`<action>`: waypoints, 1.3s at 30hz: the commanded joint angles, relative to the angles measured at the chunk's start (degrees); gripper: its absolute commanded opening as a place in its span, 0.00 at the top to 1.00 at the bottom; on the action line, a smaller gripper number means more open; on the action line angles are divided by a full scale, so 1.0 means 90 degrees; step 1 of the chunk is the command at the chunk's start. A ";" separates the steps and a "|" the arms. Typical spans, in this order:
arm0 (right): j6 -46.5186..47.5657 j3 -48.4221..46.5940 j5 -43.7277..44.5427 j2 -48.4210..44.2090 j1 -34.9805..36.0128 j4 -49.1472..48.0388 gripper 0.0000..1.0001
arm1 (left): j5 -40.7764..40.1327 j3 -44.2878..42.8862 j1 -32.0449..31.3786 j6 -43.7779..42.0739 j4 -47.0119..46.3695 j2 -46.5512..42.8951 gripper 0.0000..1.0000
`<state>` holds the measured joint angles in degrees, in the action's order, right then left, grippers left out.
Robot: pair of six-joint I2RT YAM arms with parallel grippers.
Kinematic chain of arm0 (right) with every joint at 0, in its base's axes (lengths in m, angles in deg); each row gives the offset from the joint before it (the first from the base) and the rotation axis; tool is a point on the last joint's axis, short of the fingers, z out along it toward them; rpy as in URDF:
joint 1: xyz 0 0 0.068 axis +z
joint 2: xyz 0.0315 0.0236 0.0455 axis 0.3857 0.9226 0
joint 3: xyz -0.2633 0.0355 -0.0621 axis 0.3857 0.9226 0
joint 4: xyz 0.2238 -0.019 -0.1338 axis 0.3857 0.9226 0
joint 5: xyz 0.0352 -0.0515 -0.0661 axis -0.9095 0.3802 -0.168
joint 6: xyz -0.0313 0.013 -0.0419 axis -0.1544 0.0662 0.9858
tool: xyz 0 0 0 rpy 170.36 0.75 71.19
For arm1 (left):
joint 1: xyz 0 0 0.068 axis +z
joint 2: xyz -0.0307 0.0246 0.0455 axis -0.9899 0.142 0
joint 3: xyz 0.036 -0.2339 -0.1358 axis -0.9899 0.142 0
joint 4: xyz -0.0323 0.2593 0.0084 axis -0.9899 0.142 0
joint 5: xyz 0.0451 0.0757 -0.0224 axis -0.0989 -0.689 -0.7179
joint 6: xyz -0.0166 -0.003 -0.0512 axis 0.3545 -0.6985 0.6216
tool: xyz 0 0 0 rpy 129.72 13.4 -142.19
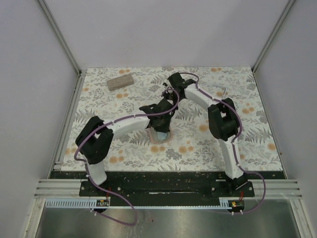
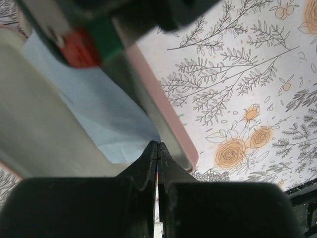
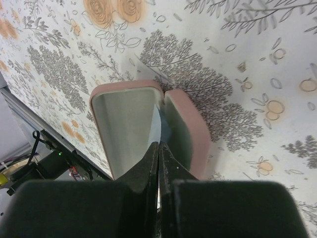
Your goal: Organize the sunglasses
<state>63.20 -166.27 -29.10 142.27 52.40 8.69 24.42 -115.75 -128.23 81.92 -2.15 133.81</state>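
**Both tools closed over the open pink case**

The pink case lies open on the flowered desk, near the middle, with both arms bent in over it. Its pale lining faces up, and a light blue cloth lies inside against one wall.

The left tool is low over the case, its two fingers pressed together with no gap. Their tips meet right at the corner of the cloth (whether they pinch it cannot be told from this angle). A blurred red and green part crosses the top of that close view.

The right tool hangs about as low over the same case, also closed tight with nothing between the fingers. Its tips point at the seam between the two halves.

A tan case sits shut near the far left corner of the desk, well apart from the arms.

As for the sunglasses, a thin white shape lies on the desk just beyond the right arm's elbow. It may be the white-framed pair, but it is too small to be sure. The black pair cannot be made out in any view.
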 commanded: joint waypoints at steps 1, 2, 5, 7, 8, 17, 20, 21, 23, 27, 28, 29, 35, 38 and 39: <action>0.0273 -0.0508 0.0030 0.0177 -0.0138 0.0372 1.00 | 0.0229 -0.0393 0.0028 0.0135 -0.0328 0.0232 1.00; 0.0302 -0.0586 0.0060 0.0225 -0.0128 0.0422 1.00 | 0.0229 -0.0413 0.0028 0.0145 -0.0337 0.0262 1.00; 0.0361 -0.0694 0.0099 0.0323 -0.0157 0.0549 1.00 | 0.0415 -0.0452 0.0018 0.0174 -0.0406 0.0320 1.00; 0.0361 -0.0713 0.0099 0.0353 -0.0177 0.0559 1.00 | 0.0522 -0.0471 0.0018 0.0165 -0.0464 0.0350 1.00; 0.0352 -0.0743 0.0099 0.0372 -0.0186 0.0559 1.00 | 0.0561 -0.0491 0.0018 0.0174 -0.0474 0.0350 1.00; 0.0391 -0.0957 0.0099 0.0558 -0.0235 0.0676 1.00 | 0.0806 -0.0667 0.0018 0.0223 -0.0572 0.0516 1.00; 0.0410 -0.0987 0.0099 0.0587 -0.0245 0.0676 1.00 | 0.0806 -0.0706 0.0028 0.0243 -0.0582 0.0506 1.00; 0.0410 -0.0987 0.0099 0.0597 -0.0245 0.0686 1.00 | 0.0806 -0.0715 0.0028 0.0243 -0.0582 0.0496 1.00; 0.0410 -0.1006 0.0118 0.0607 -0.0255 0.0686 0.99 | 0.0825 -0.0725 0.0037 0.0272 -0.0601 0.0487 1.00; 0.0430 -0.1162 0.0138 0.0704 -0.0265 0.0734 0.98 | 0.0922 -0.0715 0.0076 0.0340 -0.0728 0.0516 1.00; 0.0439 -0.1221 0.0157 0.0743 -0.0274 0.0754 0.98 | 0.0932 -0.0735 0.0076 0.0350 -0.0738 0.0535 1.00; 0.0449 -0.1270 0.0186 0.0792 -0.0274 0.0764 0.97 | 0.0932 -0.0764 0.0076 0.0340 -0.0738 0.0574 1.00; 0.0488 -0.1397 0.0313 0.1055 -0.0294 0.0813 0.96 | 0.0893 -0.0833 0.0106 0.0340 -0.0660 0.0984 1.00; 0.0527 -0.1426 0.0401 0.1202 -0.0323 0.0793 0.96 | 0.0903 -0.0842 0.0116 0.0340 -0.0728 0.1208 1.00; 0.0527 -0.1436 0.0411 0.1251 -0.0352 0.0803 0.95 | 0.0952 -0.0842 0.0116 0.0340 -0.0757 0.1287 1.00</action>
<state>66.83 -176.78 -27.29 151.86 49.80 15.88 30.98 -121.26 -127.31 84.72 -6.96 142.60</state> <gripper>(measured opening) 0.043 0.013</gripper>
